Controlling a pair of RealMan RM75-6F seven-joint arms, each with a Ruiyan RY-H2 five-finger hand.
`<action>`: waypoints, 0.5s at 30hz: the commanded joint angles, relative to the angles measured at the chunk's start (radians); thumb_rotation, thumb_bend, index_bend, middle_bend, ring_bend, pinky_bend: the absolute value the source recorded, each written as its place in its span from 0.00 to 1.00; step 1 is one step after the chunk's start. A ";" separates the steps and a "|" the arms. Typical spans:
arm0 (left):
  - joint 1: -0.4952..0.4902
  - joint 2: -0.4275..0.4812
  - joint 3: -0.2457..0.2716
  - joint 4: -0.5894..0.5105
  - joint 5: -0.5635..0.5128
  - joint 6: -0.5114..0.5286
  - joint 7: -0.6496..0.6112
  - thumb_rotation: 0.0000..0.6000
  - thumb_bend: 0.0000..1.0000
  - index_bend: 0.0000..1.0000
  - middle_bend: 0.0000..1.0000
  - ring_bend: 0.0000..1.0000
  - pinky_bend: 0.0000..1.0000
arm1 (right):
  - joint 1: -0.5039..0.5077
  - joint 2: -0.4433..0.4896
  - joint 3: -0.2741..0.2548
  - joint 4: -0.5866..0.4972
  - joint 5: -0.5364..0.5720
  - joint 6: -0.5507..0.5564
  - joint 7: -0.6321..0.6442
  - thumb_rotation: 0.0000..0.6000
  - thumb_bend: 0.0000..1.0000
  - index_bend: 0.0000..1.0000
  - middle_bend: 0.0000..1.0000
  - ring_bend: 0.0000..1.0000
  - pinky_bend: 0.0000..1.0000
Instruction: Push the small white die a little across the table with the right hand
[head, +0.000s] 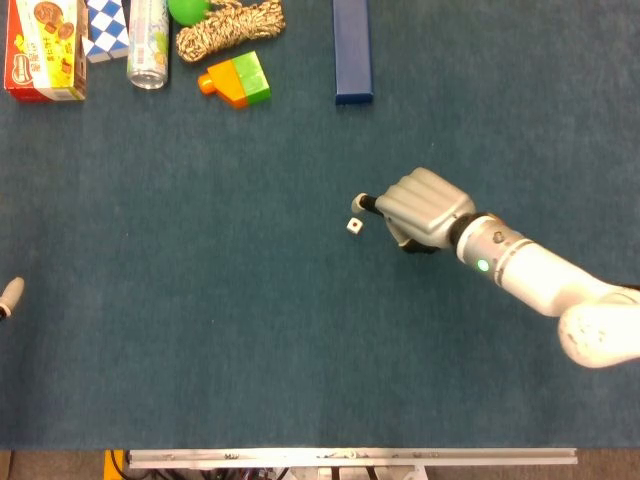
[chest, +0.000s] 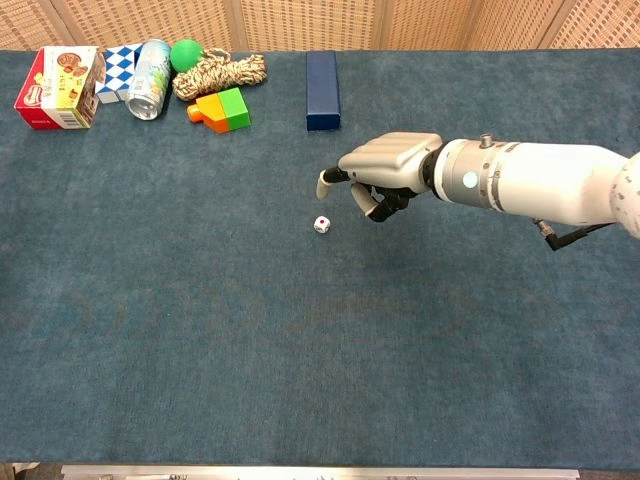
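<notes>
The right hand (head: 420, 208) is seen low over the blue table (head: 250, 340), most fingers curled under the palm with nothing held and one finger stretched forward, its tip bent down toward the cloth. In the head view that fingertip (head: 358, 203) is placed just beside the small white die (head: 354, 226), on its far side; in the chest view the tip (chest: 323, 185) appears a little above and behind the die (chest: 321, 224), and contact cannot be confirmed from either picture.

The task is judged to be at its approach stage: the reach is made, the push itself is not yet shown, and the die remains to be nudged a little across the cloth. The die lies near the middle of the table, well apart from everything else. Being a cube, it has no long axis; in the head view its edges are turned slightly off the table's lines, and the pips on its faces are too small to read.

Of the left hand (head: 8, 297), only fingertips are glimpsed at the left edge of the head view, so its state cannot be told. Along the far edge a dark blue box (head: 352, 50), a green and orange block (head: 236, 79), a coil of rope (head: 228, 27), a can (head: 148, 42) and a snack carton (head: 44, 48) are lined up, far from the action.
</notes>
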 joint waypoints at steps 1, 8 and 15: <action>0.000 0.000 0.000 0.000 -0.001 -0.001 0.001 1.00 0.22 0.14 0.14 0.17 0.10 | 0.026 -0.031 -0.014 0.031 0.032 0.007 -0.005 1.00 1.00 0.22 1.00 1.00 1.00; 0.001 0.001 -0.001 0.001 -0.003 -0.001 0.000 1.00 0.22 0.14 0.14 0.17 0.10 | 0.072 -0.089 -0.032 0.089 0.078 0.001 0.008 1.00 1.00 0.22 1.00 1.00 1.00; 0.005 0.000 -0.001 0.007 -0.007 0.002 -0.002 1.00 0.22 0.14 0.14 0.17 0.10 | 0.098 -0.123 -0.057 0.120 0.095 0.000 0.015 1.00 1.00 0.22 1.00 1.00 1.00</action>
